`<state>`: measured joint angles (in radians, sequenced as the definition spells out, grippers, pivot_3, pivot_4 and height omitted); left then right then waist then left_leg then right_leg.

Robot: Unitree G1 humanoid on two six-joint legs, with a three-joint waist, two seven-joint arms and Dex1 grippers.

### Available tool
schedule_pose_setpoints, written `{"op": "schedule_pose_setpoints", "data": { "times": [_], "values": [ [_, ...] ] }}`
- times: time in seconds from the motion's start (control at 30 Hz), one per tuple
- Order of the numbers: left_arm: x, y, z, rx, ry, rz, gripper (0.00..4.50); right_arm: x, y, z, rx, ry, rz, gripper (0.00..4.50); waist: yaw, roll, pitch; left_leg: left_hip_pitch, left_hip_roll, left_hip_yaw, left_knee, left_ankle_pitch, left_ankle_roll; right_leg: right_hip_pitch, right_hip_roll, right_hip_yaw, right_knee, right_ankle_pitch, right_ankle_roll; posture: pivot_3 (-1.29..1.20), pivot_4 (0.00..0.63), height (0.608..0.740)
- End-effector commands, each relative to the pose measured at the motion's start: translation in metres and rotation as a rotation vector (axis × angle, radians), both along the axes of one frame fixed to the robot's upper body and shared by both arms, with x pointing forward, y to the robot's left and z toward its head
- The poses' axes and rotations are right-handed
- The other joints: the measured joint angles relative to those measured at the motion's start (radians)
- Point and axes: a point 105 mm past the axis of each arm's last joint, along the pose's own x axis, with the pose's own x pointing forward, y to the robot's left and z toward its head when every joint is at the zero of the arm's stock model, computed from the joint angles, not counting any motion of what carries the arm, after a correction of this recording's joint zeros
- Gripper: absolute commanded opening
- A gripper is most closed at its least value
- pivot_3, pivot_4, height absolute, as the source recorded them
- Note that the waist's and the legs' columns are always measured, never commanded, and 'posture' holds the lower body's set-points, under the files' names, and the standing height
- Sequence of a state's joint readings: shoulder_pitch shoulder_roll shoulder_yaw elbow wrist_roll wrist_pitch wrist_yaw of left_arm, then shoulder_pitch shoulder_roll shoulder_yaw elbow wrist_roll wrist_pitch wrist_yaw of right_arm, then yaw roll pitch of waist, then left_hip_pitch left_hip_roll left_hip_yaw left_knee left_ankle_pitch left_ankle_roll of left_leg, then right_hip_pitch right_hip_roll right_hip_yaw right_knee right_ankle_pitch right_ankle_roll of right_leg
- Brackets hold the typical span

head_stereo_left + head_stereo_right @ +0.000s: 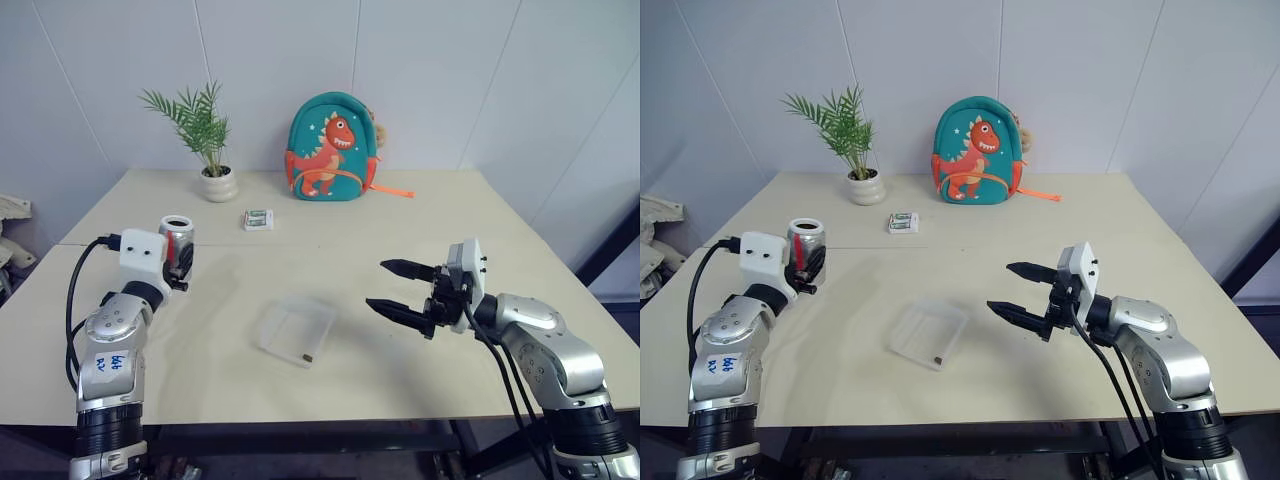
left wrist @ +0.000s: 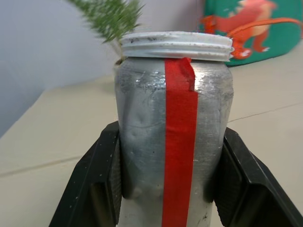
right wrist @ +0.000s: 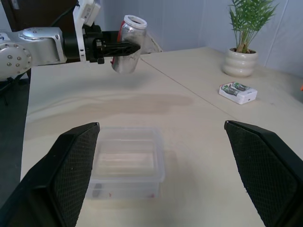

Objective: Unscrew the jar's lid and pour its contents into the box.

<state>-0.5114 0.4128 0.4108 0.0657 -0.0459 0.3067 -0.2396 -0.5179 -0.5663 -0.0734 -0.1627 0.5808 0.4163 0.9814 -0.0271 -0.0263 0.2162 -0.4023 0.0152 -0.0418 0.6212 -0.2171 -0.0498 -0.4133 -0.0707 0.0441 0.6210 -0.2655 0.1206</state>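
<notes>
I see a pale tabletop (image 1: pixel 470 215) against white wall panels (image 1: pixel 430 70). My left gripper (image 1: pixel 178 262) pinches the open jar (image 1: pixel 177 236) upright above the left edge; my right gripper (image 1: pixel 402 290) is spread beside the box (image 1: pixel 290 328) mid-table.

Two arms, silver-grey jointed metal casings, black ribbed cuffs. White box-shaped wrist housings. Black cables looped to each wrist. Black two-finger grippers: left gripper (image 1: pixel 181 262), right gripper (image 1: pixel 392 287). Handwritten white label, left forearm.

Left gripper (image 1: pixel 180 262) raised, jaws clamped on the jar (image 1: pixel 177 238). Right gripper (image 1: pixel 402 290) level, jaws wide apart, nothing between them.
</notes>
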Motion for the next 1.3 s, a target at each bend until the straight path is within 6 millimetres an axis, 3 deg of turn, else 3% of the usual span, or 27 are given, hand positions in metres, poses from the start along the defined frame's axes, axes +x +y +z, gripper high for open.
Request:
{"op": "schedule_pose_setpoints", "data": {
  "times": [0.03,0.1,0.5,0.6,0.8,1.07,1.3],
  "values": [
    [0.002,0.02,0.003,-0.043,-0.064,0.061,2.06,-0.005,0.007,0.014,0.008,-0.06,0.031,4.47,0.0,0.0,0.0,0.0,0.0,0.0,0.0,0.0,0.0,0.0,0.0,0.0,0.0,0.0,0.0,0.0,0.15,0.74],
    [0.008,0.022,-0.01,-0.053,-0.008,0.04,2.06,-0.004,0.009,0.015,0.011,-0.064,0.032,4.47,0.0,-0.001,0.0,0.0,0.0,0.0,0.0,0.0,0.0,0.0,0.0,0.0,-0.001,0.0,0.0,0.0,0.15,0.74],
    [0.011,0.028,-0.029,-0.1,-0.11,0.047,2.06,-0.001,0.02,0.019,0.039,-0.093,0.036,4.47,0.0,-0.001,0.0,0.0,0.0,0.0,-0.001,-0.001,-0.001,0.0,0.0,0.0,-0.001,0.0,0.0,0.0,0.15,0.74],
    [0.003,0.024,-0.036,-0.155,-0.148,-0.011,2.06,0.0,0.022,0.021,0.04,-0.097,0.039,4.47,0.0,-0.001,0.0,0.0,0.0,0.0,-0.002,-0.001,-0.002,0.0,-0.001,0.0,-0.002,0.0,0.0,0.0,0.15,0.74],
    [-0.011,0.035,-0.064,-0.209,-0.126,0.036,2.06,0.001,0.024,0.022,0.041,-0.092,0.05,4.47,0.0,-0.001,0.0,0.0,0.0,0.0,-0.003,-0.002,-0.002,0.0,-0.001,-0.001,-0.002,0.0,0.0,0.0,0.15,0.74],
    [-0.021,0.031,-0.071,-0.212,-0.12,0.014,4.37,0.001,0.028,0.023,0.043,-0.088,0.067,4.5,0.0,-0.001,-0.001,0.0,0.0,0.001,-0.003,-0.002,-0.002,0.0,-0.001,-0.001,-0.003,0.0,0.0,0.0,0.15,0.74],
    [-0.041,0.027,-0.064,-0.171,-0.097,-0.007,4.48,-0.001,0.028,0.025,0.036,-0.096,0.089,4.5,-0.002,-0.001,-0.001,0.0,0.0,0.001,-0.004,-0.002,-0.002,0.0,-0.001,-0.001,-0.004,0.0,-0.001,0.0,0.15,0.74]
  ]
}}
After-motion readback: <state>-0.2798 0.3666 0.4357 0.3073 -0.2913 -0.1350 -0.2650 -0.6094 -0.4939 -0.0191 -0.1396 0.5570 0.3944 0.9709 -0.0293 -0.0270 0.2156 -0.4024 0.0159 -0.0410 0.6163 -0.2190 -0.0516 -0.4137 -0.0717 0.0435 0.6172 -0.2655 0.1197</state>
